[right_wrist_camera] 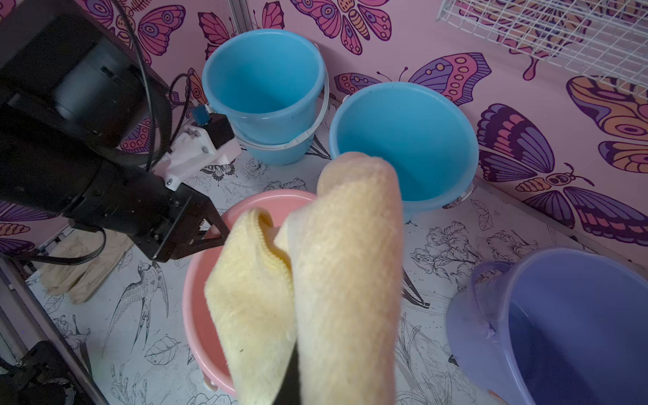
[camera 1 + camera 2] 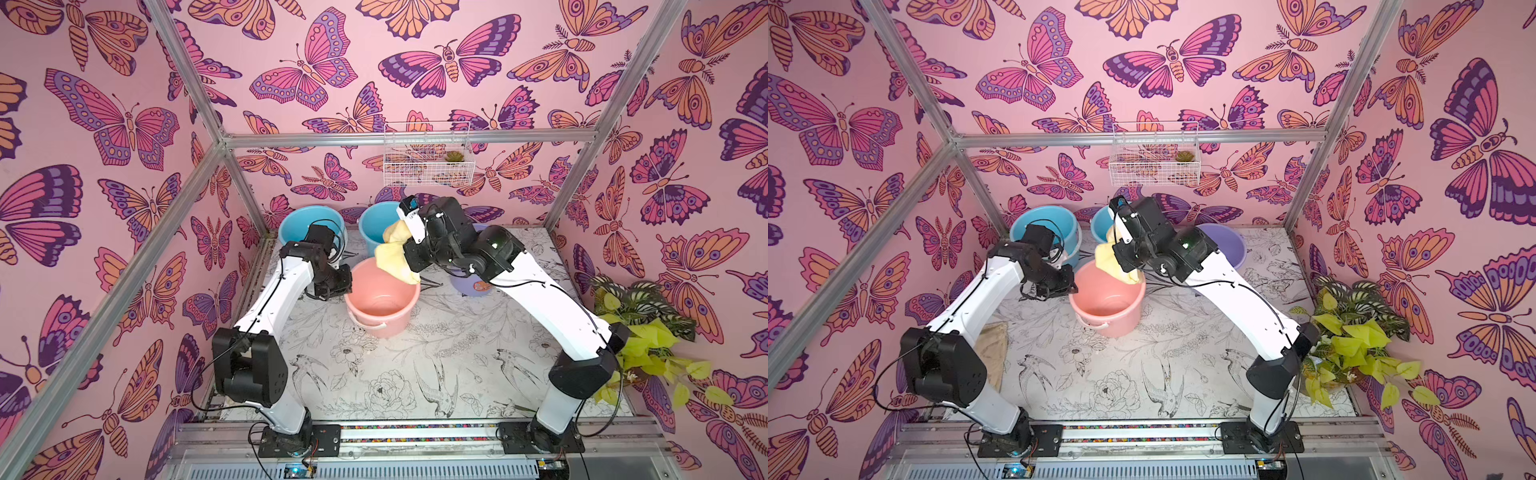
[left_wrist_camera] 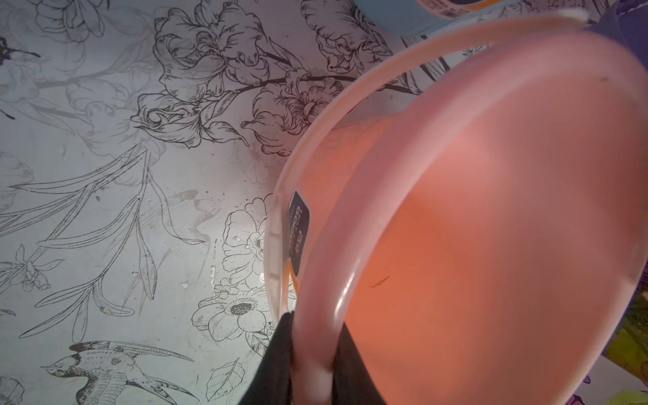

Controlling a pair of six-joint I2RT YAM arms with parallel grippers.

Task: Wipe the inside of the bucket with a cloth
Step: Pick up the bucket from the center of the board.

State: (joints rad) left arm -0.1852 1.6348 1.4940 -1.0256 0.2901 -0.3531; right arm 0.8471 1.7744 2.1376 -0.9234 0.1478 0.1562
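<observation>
Pale yellow, the cloth [image 2: 397, 259] is bunched on the right hand [image 1: 291, 375], which is closed on it. The folds drape over the hand and hide all but a dark sliver of one finger in the right wrist view. In both top views the cloth [image 2: 1113, 259] hangs above the pink bucket [image 2: 388, 326] at the rim's 1 o'clock. Whether it touches the rim I cannot tell.

The left hand [image 2: 347, 291] is at the bucket's 9 o'clock. It is narrowed onto the rim, one finger inside and one outside.

The surface [image 2: 415, 374] is white, printed with black line drawings of birds and flowers. Two blue buckets [image 1: 263, 87] stand at 11 and 12 o'clock from the pink one, and a purple bucket [image 1: 561, 315] stands at 2 o'clock. A plant [image 2: 648, 332] sits at the surface's 3 o'clock edge. The walls [image 2: 332, 62] are pink with butterflies, and a white wire basket [image 2: 428, 166] hangs on the back wall at 12 o'clock.

The left wrist view alone shows the black fingers [image 3: 277, 364] pinching the rim and a dark label on the bucket's [image 3: 350, 210] outer wall. A tan rag [image 2: 994, 353] at 8 o'clock shows in a top view and in the right wrist view.
</observation>
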